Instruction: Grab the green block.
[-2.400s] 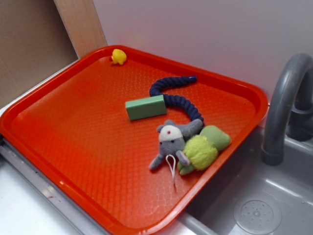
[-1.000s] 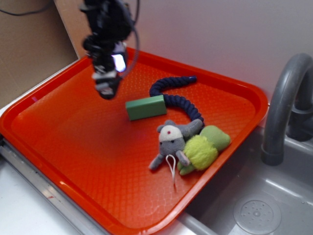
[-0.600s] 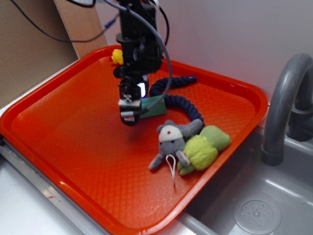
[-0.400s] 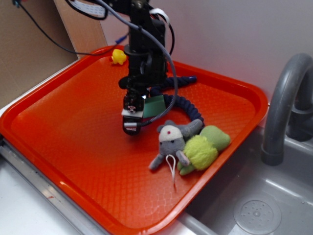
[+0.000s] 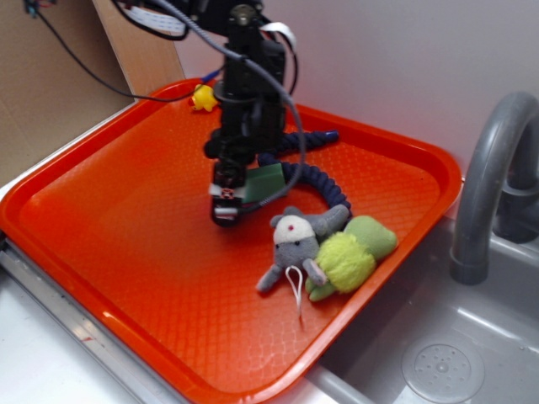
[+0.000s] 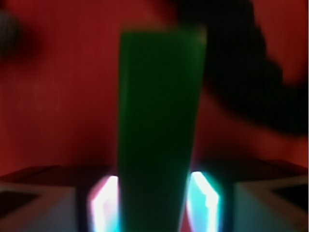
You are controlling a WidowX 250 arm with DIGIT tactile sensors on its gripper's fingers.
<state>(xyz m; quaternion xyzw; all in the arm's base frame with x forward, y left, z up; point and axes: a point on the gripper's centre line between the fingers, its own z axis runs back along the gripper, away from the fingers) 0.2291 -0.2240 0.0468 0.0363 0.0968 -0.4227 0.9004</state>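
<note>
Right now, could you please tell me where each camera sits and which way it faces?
Exterior: raised off the tray's near corner, looking down at the orange tray; the arm and tool show above the green block.
Wrist: on the arm, looking along the tool; its fingers flank the green block.
Shared: block, tool, tray, dark rope.

One orange tray point(image 5: 101, 219) is being shown across the left and centre of the exterior frame. On it are being counted one green block point(image 5: 268, 179), one dark blue rope point(image 5: 316, 177), one grey plush mouse point(image 5: 295, 240), one lime-green plush toy point(image 5: 349, 257) and one small yellow item point(image 5: 202, 98), possibly a duck. One grey faucet point(image 5: 488, 185) is being seen at right.
</note>
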